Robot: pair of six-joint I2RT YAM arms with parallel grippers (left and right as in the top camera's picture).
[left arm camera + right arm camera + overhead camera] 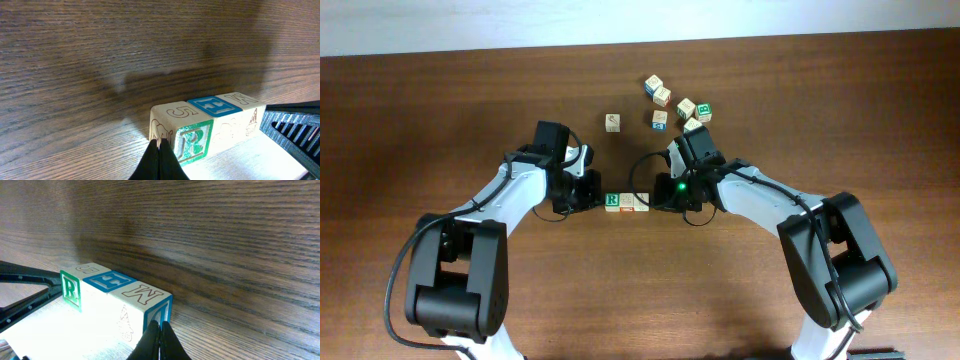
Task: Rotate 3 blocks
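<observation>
Dark wooden table (440,100) carries the three blocks (627,202) side by side in one short row at its middle, the green R block (192,142) at the robot's left end, and the loose cubes (675,105) lie well apart toward the far edge. The row's long axis runs straight from the left end effector (598,198) to the right end effector (656,198); each is closed on nothing, its tip seemingly touching an end face of the row. Neither arm looks nearer, so I judge that turning the row depends on both pushing at opposite ends.
</observation>
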